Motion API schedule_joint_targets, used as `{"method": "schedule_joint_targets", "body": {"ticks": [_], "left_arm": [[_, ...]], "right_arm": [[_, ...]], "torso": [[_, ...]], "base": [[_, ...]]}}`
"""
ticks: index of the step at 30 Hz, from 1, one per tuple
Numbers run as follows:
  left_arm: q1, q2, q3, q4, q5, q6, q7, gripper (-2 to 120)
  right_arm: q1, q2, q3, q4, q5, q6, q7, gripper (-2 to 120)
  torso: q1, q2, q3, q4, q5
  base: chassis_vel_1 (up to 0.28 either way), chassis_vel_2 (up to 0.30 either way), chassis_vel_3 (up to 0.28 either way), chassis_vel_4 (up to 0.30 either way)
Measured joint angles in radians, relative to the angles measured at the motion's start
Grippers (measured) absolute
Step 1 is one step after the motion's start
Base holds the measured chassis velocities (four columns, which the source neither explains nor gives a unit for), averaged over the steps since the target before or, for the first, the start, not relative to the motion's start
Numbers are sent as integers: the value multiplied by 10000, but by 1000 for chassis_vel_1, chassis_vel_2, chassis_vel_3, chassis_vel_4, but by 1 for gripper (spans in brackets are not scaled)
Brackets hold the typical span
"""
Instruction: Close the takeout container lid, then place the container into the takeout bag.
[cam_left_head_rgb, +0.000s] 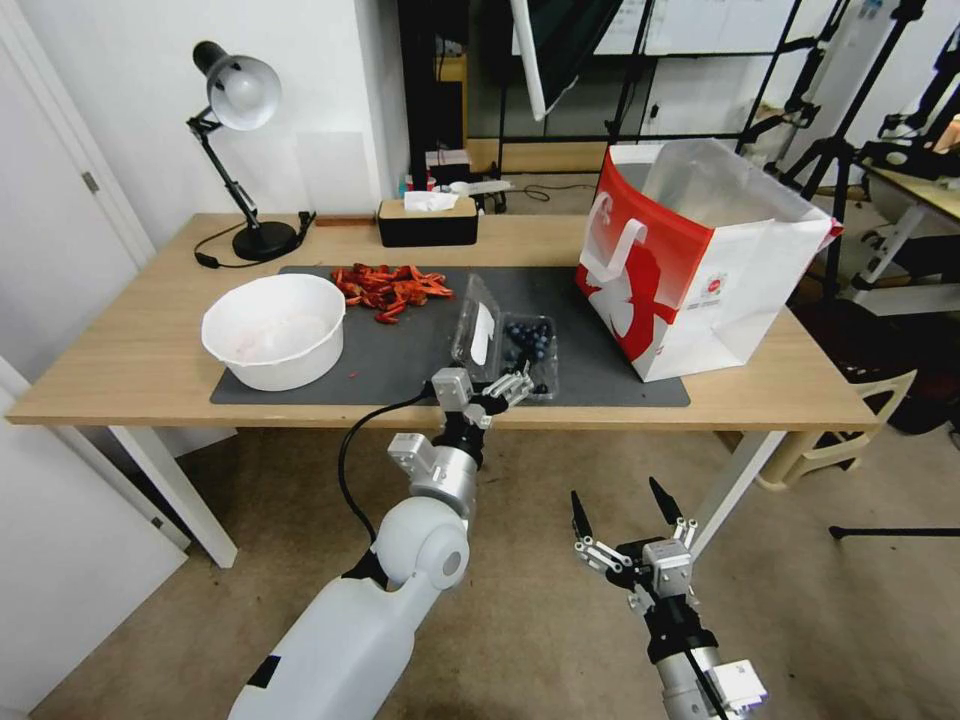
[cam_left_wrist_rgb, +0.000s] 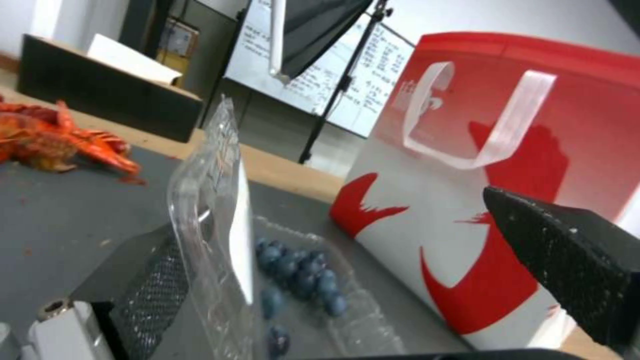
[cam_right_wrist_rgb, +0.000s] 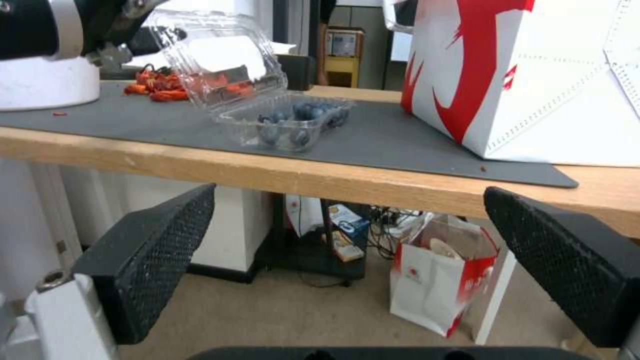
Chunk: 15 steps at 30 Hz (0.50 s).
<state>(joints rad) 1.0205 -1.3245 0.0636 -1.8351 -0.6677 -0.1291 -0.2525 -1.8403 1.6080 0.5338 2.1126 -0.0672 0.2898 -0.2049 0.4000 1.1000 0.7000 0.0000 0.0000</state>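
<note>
The takeout container (cam_left_head_rgb: 530, 348) lies open on the grey mat (cam_left_head_rgb: 400, 360) near the table's front edge, blueberries in its lower half (cam_left_wrist_rgb: 300, 280) (cam_right_wrist_rgb: 287, 122). Its lid (cam_left_head_rgb: 476, 322) (cam_left_wrist_rgb: 213, 200) (cam_right_wrist_rgb: 220, 65) stands tilted up on the hinge, white label facing the berries. My left gripper (cam_left_head_rgb: 485, 385) (cam_left_wrist_rgb: 330, 225) is open at the container's near end; one finger (cam_left_wrist_rgb: 153, 295) sits behind the lid, the other on the far side of the berries. The takeout bag (cam_left_head_rgb: 690, 260) (cam_left_wrist_rgb: 507, 175) (cam_right_wrist_rgb: 533, 75) stands open-topped right of the container. My right gripper (cam_left_head_rgb: 625, 520) (cam_right_wrist_rgb: 350, 192) hangs open in front of the table edge.
A white bowl (cam_left_head_rgb: 275, 330) sits at the mat's left, with red crayfish (cam_left_head_rgb: 390, 285) to its right. A black tissue box (cam_left_head_rgb: 428, 222) and a desk lamp (cam_left_head_rgb: 240, 100) stand at the back. A small bag (cam_right_wrist_rgb: 440, 280) rests on the floor under the table.
</note>
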Motion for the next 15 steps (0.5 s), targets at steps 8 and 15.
{"method": "schedule_joint_targets", "body": {"ticks": [8, 15], "left_arm": [[-137, 113, 3, -89, -520, 6, 828, 100], [-475, 287, 199, -90, -1332, 458, 1539, 100]], "right_arm": [[-13, 0, -12, 32, -41, 18, 0, 100], [-47, 0, -12, 101, -57, 24, 4, 100]], "torso": [[0, 0, 0, 0, 0], [0, 0, 0, 0, -1]], "base": [[0, 0, 0, 0], [0, 0, 0, 0]]}}
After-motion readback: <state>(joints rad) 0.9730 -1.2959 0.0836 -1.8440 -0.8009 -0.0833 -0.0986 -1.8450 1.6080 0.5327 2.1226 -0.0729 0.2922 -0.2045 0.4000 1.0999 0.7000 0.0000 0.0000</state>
